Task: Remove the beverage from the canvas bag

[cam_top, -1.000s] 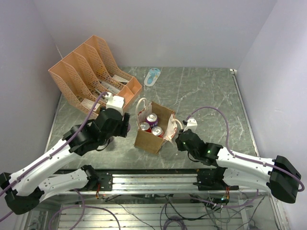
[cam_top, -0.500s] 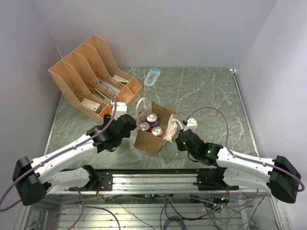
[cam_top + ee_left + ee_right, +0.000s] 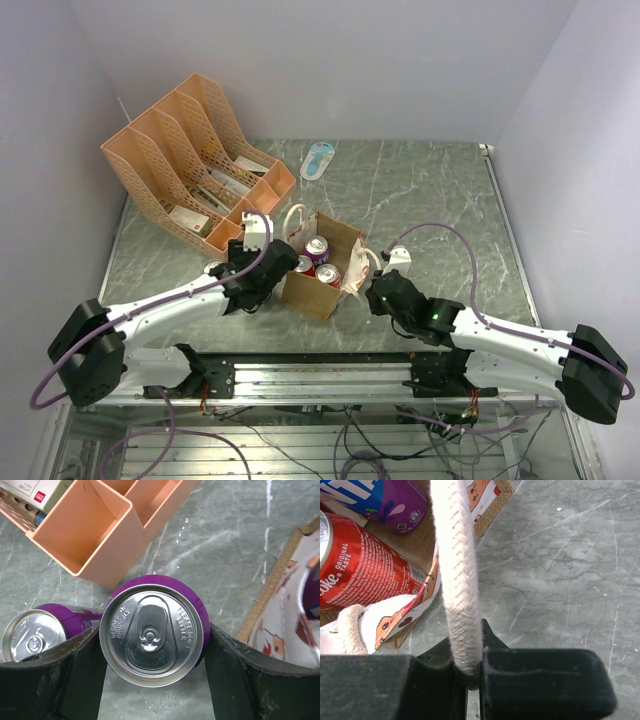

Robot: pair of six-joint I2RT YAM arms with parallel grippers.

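Surface: grey-green marbled table point(image 3: 430, 200) closed in by pale lilac walls point(image 3: 350, 60).
Far left: orange file rack point(image 3: 180, 150) with papers in its slots; its near end compartment stands open-topped just beyond the left arm's tool.
Far centre: small white-and-blue object point(image 3: 319, 159) lying flat, too small to identify.
Canvas bag point(image 3: 310, 295): upright in the middle of the table between the two arms, mouth open; its printed pale panel faces right.
Inside the bag: three cans stand together, tops showing; the right wrist view picks out a red can point(image 3: 365, 575) and a blue-and-purple can point(image 3: 390, 500) behind it.
Purple can point(image 3: 154, 635): outside the bag, upright, left of it and near the rack's corner; whether its base touches the table cannot be told.
Left gripper point(image 3: 154, 635): low on the left side of the bag, one dark finger point(image 3: 85, 670) against each side of the purple can, clasping it.
Other can point(image 3: 32, 635): also purple, upright on the table just left of the held one.
Right gripper point(image 3: 468, 670): at the bag's right side, fingers pressed together and pinching the cream rope handle point(image 3: 457, 570), which runs straight up from between them.
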